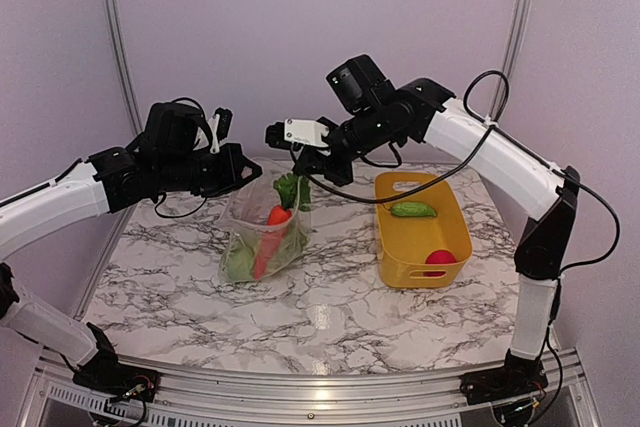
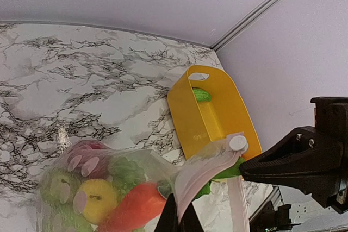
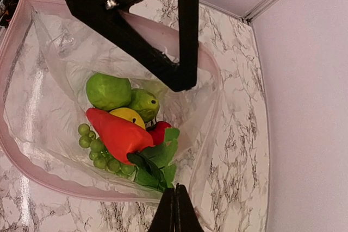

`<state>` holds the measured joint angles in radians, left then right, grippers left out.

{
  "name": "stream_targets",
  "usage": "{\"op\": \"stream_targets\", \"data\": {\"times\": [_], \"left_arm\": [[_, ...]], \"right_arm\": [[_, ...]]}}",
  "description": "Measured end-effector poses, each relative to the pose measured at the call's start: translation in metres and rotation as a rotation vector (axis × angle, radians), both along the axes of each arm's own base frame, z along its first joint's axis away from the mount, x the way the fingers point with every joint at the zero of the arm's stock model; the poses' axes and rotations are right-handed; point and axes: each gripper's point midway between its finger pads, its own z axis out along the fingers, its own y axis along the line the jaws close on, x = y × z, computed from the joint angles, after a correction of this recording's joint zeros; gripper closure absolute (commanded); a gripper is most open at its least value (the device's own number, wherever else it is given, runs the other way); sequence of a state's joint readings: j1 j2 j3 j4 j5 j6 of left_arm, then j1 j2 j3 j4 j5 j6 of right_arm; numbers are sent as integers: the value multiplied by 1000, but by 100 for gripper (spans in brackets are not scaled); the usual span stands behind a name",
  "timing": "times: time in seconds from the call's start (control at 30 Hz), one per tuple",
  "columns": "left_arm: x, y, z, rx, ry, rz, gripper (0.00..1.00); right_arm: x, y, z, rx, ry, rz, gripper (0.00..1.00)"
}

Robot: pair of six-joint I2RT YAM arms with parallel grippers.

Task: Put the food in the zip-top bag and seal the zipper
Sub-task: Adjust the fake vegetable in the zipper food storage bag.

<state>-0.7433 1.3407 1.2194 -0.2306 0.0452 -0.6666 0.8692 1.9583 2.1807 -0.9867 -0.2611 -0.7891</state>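
Evidently the loading step is in hand. Left of centre in the overhead view, the left claw [image 1: 236, 173] is pinched shut on the zipper [image 2: 190, 183], holding up the mouth of the zip-top bag [image 1: 262, 242], which stands on the tabletop [image 1: 330, 317]. Inside lie a carrot, green apple [image 3: 107, 91], lemon [image 3: 128, 115] and grapes [image 3: 98, 153]. Just right, the right claw [image 3: 175, 205] is closed tight at the bag's rim beside a green leafy piece [image 3: 155, 161] (whether it grips leaf, plastic or nothing I cannot tell). Further right, the yellow basket [image 1: 392, 252] holds a cucumber [image 1: 413, 209] and red apple [image 1: 440, 258]. Next, the right claw should probably tuck the leafy piece down into the bag.
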Motion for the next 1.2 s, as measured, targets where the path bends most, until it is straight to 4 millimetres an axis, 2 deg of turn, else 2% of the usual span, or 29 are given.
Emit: {"op": "stream_targets", "data": {"times": [0.17,0.33,0.43,0.53,0.67,0.73,0.83,0.9,0.97,1.03,1.07,1.13,1.2], "left_arm": [[0,0,0,-1,0,0,100],[0,-1,-1,-3,-1,-1,100],[0,-2,-1,-8,-4,-5,100],[-1,-1,3,-16,-12,-5,100],[-7,8,15,-32,-41,9,100],[-5,16,19,-37,-51,30,100],[-10,15,25,-54,-60,18,100],[-12,13,26,-63,-64,11,100],[-13,13,23,-62,-59,10,100],[-14,14,18,-55,-48,11,100],[-14,14,15,-51,-40,11,100],[-15,14,13,-47,-30,11,100],[-15,13,12,-48,-25,7,100]], "right_arm": [[-12,8,-1,-11,-19,33,100],[-46,28,-1,-18,-26,115,100],[-57,40,1,-8,-26,140,100],[-55,49,-6,-10,-21,134,100],[-40,51,-30,-39,21,92,100],[-34,51,-31,-32,26,73,100],[-28,49,-30,-29,25,41,74],[-27,48,-30,-31,26,35,61],[-30,47,-27,-26,29,52,54],[-38,43,-18,-18,28,86,53],[-43,40,-11,-9,23,108,55],[-54,29,7,15,2,138,65],[-61,16,27,43,-25,130,66]]}}
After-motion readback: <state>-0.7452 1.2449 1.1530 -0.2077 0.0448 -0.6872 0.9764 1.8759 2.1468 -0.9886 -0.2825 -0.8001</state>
